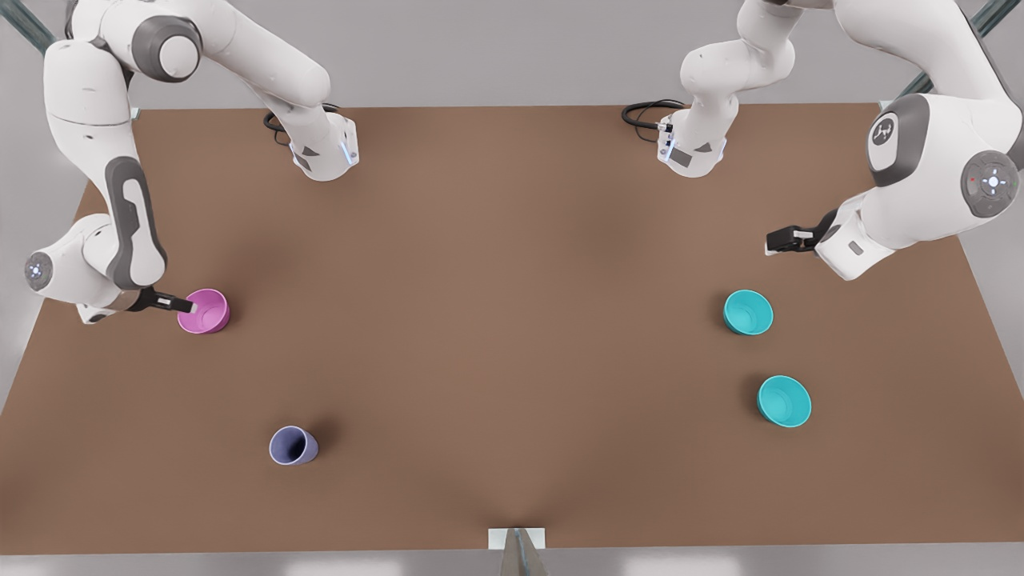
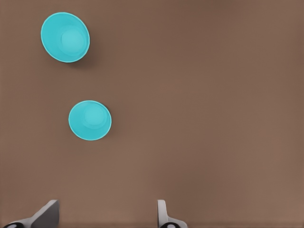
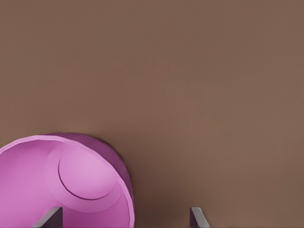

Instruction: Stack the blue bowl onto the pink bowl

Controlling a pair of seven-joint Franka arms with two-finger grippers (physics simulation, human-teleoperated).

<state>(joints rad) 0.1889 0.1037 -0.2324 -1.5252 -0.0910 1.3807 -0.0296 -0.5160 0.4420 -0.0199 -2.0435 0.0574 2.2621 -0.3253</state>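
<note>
The pink bowl (image 1: 204, 311) stands upright at the front view's left. My right gripper (image 1: 182, 304) is at its rim and open. In the right wrist view, one fingertip (image 3: 50, 216) hangs over the inside of the pink bowl (image 3: 57, 180) and the other over the table outside, so the wall lies between them. Two alike blue bowls (image 1: 749, 312) (image 1: 785, 401) stand upright at the front view's right, also seen as blue bowls (image 2: 90, 120) (image 2: 65, 37) in the left wrist view. My left gripper (image 1: 782, 239) hovers open behind them, holding nothing; its fingertips (image 2: 47, 212) are wide apart.
A lavender-blue cup (image 1: 294, 446) stands near the front edge, left of centre. The brown table (image 1: 512, 320) is bare between the pink bowl and the blue bowls. Both arm bases stand at the back edge.
</note>
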